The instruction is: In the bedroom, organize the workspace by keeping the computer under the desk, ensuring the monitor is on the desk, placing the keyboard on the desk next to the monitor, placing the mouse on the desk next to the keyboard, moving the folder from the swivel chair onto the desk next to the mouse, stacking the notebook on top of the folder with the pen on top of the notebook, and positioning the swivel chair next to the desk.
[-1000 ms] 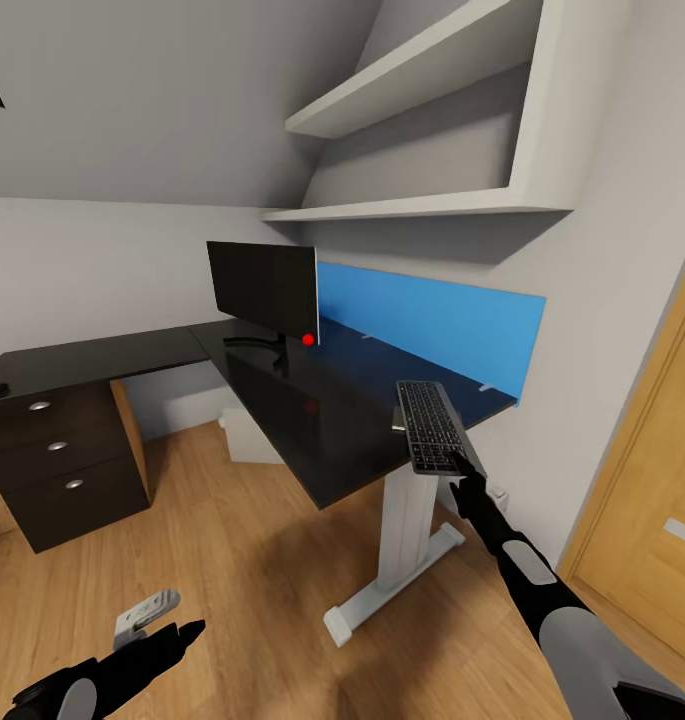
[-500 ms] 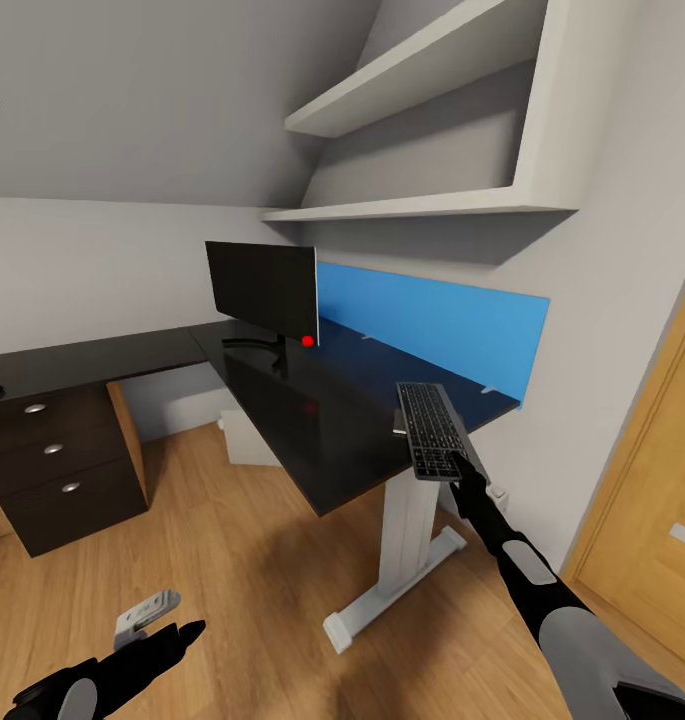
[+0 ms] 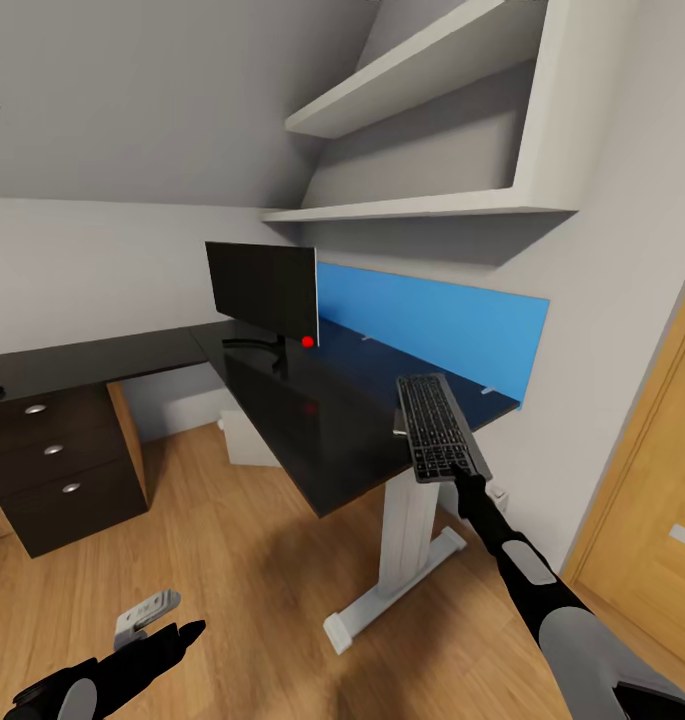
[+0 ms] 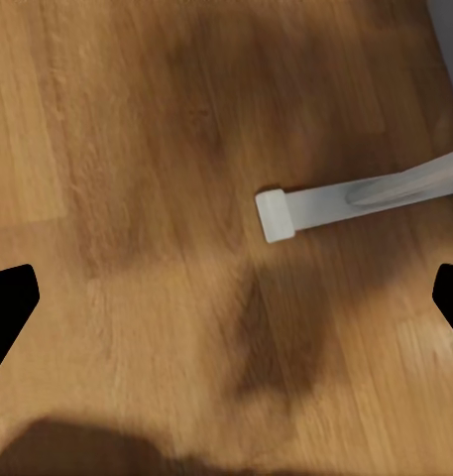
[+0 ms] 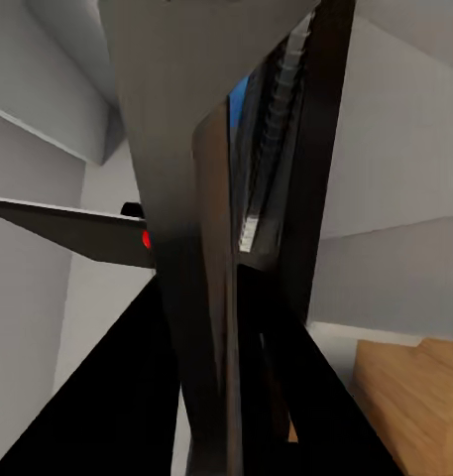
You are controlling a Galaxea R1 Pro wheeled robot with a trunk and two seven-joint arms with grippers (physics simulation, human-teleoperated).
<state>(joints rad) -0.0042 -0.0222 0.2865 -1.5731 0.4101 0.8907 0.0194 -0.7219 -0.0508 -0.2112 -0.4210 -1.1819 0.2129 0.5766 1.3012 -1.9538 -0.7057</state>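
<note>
One keyboard [image 3: 438,427] is clamped at its near end in the right gripper [image 3: 466,478], held above the right end of the bench [image 3: 312,400], well apart from the single monitor [image 3: 262,287] standing at the bench's back corner. The right wrist view shows the keyboard [image 5: 271,169] edge-on, close to the lens, with its rows of keys in profile; the head view shows its whole key face. The left gripper [image 4: 226,302] hangs low over the wooden floor [image 4: 137,149] with its fingers spread wide apart, the bench's white foot [image 4: 355,198] beyond. Since a second ago the keyboard has tipped slightly, its far end higher. Three drawers [image 3: 57,450] sit under the bench's left wing.
</note>
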